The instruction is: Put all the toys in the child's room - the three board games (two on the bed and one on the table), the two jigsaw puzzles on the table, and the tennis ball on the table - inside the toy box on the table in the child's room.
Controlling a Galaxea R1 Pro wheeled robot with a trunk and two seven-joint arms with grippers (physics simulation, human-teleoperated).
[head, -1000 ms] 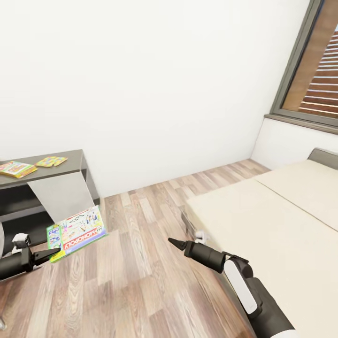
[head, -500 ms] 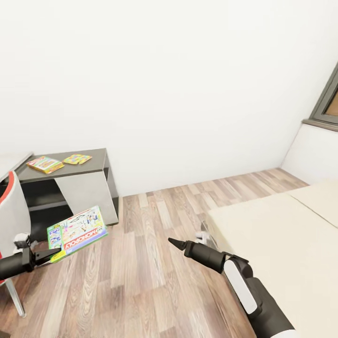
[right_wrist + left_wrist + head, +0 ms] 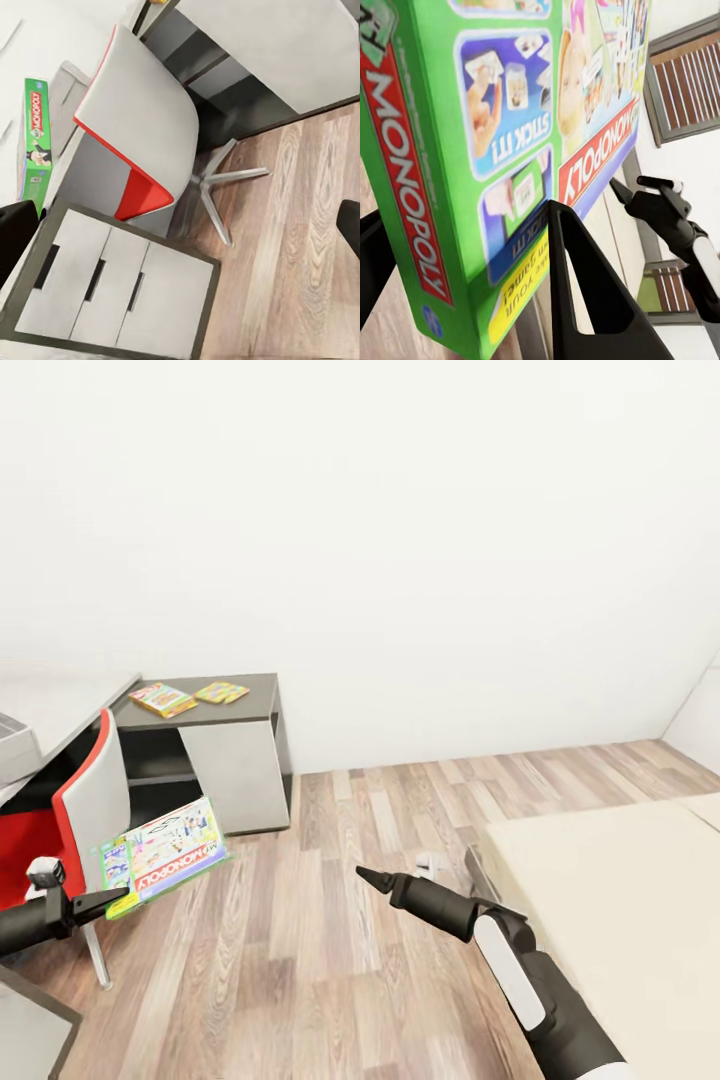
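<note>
The head view looks down from high up, over both arms, at the wood floor (image 3: 330, 920) and white wall. The left wrist view sits very close to the Monopoly box (image 3: 502, 150). The right wrist view looks farther off at the chair (image 3: 142, 142). All three show that box.

floor (image 3: 330, 920): wood plank, satin | Monopoly box (image 3: 162, 856): glossy printed cardboard
</note>
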